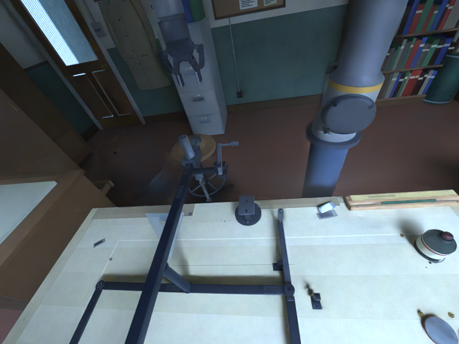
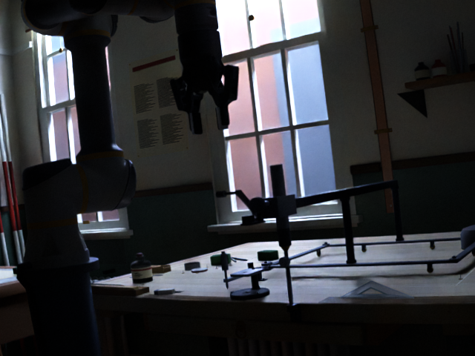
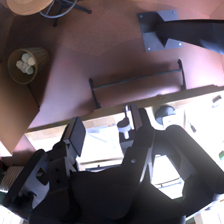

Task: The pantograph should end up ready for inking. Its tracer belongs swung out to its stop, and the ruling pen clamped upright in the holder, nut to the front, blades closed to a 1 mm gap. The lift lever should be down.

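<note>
The pantograph's dark linkage bars [image 1: 229, 288] lie across the drawing board, with an overhead beam [image 1: 163, 244] running to a head [image 1: 190, 150] beyond the board's far edge. A grey cylinder stands upright in that head [image 2: 277, 180], and a lever with a small handle [image 1: 226, 148] sticks out beside it. The tracer arm [image 1: 283, 241] reaches toward the far edge near a round pivot base [image 1: 248, 211]. A small pointed piece [image 2: 225, 268] stands upright on a bracket. My gripper [image 1: 186, 72] hangs high above the head, open and empty [image 2: 207, 115].
The board's far edge [image 1: 222, 202] lies below the gripper, with a stool [image 1: 202, 181] and floor beyond. A wooden tray with a green pen [image 1: 403, 202], an eraser [image 1: 326, 208], a round ink pot [image 1: 435, 242] and a set square [image 1: 163, 218] sit on the board. My arm's column [image 1: 333, 148] rises at right.
</note>
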